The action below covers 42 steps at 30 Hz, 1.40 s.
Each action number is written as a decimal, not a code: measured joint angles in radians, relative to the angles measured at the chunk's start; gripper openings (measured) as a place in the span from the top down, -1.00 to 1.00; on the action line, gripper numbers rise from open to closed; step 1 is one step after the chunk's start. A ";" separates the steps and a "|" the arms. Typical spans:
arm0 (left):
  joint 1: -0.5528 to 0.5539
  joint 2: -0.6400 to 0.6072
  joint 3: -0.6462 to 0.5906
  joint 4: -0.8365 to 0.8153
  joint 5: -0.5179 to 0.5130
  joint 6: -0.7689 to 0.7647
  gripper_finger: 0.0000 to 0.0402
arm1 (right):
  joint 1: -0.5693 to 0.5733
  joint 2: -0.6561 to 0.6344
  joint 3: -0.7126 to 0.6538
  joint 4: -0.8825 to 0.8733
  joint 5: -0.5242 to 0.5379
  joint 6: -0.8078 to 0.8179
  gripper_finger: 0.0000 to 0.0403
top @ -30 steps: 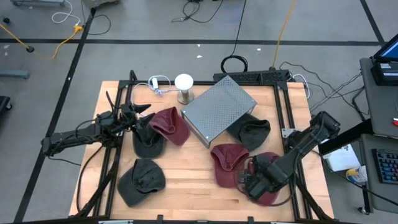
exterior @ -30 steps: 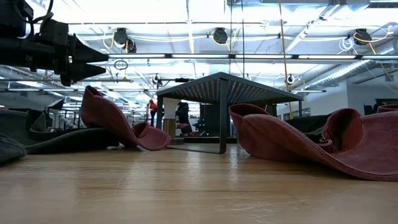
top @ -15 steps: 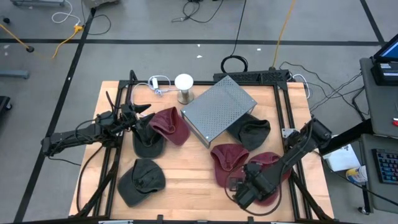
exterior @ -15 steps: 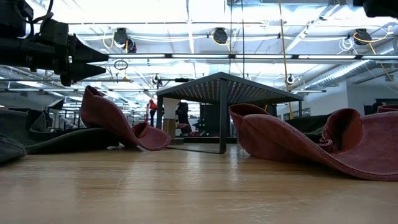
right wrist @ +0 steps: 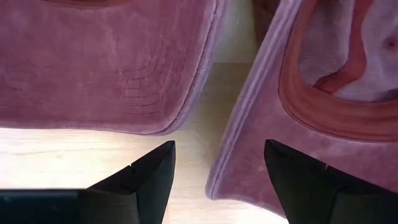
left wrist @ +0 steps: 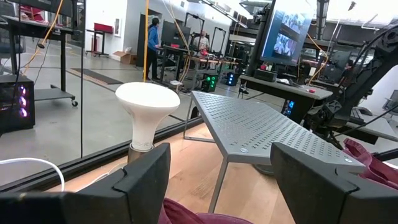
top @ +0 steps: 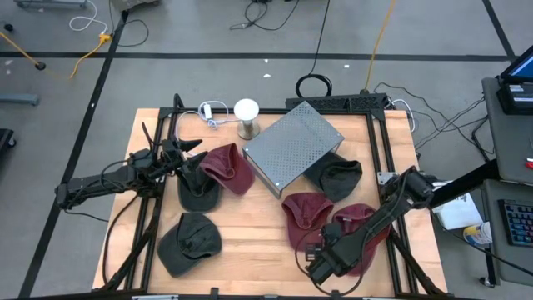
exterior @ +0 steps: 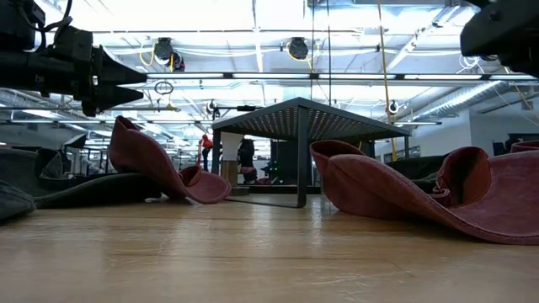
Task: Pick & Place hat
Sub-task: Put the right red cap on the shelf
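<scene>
Right tool (top: 323,262) has come down toward the desk since a second ago; left arm unchanged.

Wooden desk (top: 258,237): largest item on it is the grey perforated metal stand (top: 291,146), set at an angle near the back edge, centre.

Hats, six seen in the high view:
- maroon hat (top: 230,167), left of the stand, lying partly over a dark hat (top: 196,190);
- second dark hat (top: 189,239) near the front-left corner;
- third dark hat (top: 336,178) just beside the stand, partly under its right side;
- two maroon hats near the front-right corner: inner one (top: 305,215) touching the outer one (top: 360,223).

White bulb-shaped lamp (top: 246,117) stands upright at the back edge, left of the stand.

Right tool: over the front edge, just beside the two front-right maroon hats. Right wrist view shows its fingers (right wrist: 148,174) spread apart, nothing between them, bare wood and both hat brims beyond.

Left tool (top: 190,157): at the left side of the desk, beside the maroon-over-dark pair. Left wrist view shows its fingers (left wrist: 144,177) parted, empty, pointing at the lamp and stand.
</scene>
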 joint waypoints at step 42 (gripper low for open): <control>0.000 0.000 0.000 0.000 0.000 0.000 -0.40 | 0.059 -0.221 -0.029 -0.091 0.006 -0.173 0.97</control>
